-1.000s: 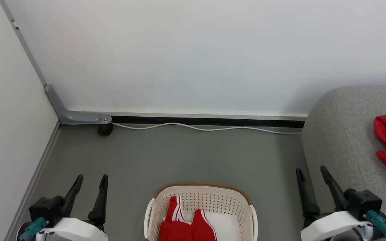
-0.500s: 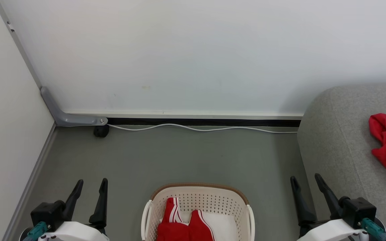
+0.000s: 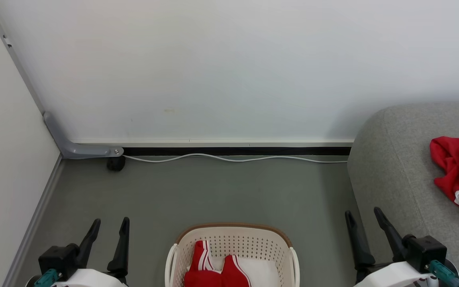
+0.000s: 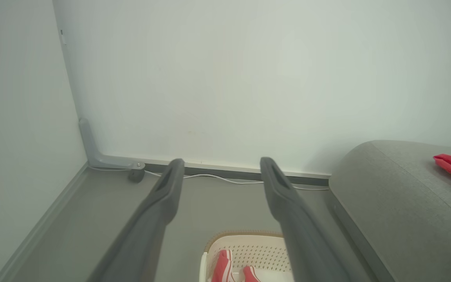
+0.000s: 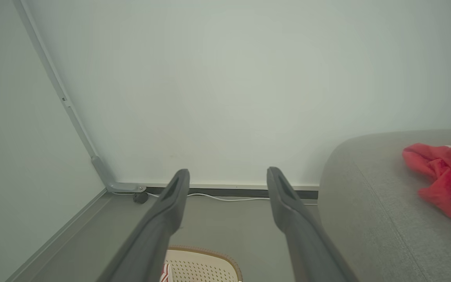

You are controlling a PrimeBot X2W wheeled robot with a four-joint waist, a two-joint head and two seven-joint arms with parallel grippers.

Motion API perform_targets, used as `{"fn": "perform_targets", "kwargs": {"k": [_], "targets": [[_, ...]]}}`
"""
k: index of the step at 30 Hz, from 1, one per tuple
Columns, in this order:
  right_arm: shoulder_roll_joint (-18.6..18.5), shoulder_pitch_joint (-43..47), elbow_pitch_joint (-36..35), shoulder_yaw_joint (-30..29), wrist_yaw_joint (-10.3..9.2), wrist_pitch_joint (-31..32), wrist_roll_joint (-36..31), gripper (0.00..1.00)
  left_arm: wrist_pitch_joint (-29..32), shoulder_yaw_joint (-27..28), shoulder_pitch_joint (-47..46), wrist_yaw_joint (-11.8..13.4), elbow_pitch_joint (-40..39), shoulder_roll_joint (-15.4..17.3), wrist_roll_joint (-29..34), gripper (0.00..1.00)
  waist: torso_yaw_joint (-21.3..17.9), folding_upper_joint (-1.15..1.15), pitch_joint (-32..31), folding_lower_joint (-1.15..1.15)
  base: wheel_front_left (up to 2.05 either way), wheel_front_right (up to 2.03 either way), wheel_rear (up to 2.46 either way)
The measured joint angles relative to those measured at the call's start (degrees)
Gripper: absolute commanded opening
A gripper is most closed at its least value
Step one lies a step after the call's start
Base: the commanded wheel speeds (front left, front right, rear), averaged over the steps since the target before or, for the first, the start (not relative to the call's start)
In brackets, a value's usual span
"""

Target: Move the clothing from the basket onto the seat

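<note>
On either side of the basket, left gripper [image 3: 108,224] and right gripper [image 3: 363,213] hang spread, empty; best drop squarely onto clothing [image 3: 213,274] in the basket [image 3: 233,228], avoiding its rim.

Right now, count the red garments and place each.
2. One red garment lies in the basket; the other red garment lies on the seat. The basket is cut off, so more may be hidden.
</note>
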Motion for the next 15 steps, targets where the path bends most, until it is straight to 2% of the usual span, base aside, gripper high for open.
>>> {"fn": "perform_targets", "kwargs": {"k": [15], "targets": [[0.00, 0.06, 0.10, -0.59, 0.00, 0.00, -0.01, 1.00, 0.00, -0.29, 0.00, -0.34, -0.19, -0.16, 1.07, 1.00, -0.54, 0.00, 0.38, 0.00, 0.00, 0.00, 0.00]]}}
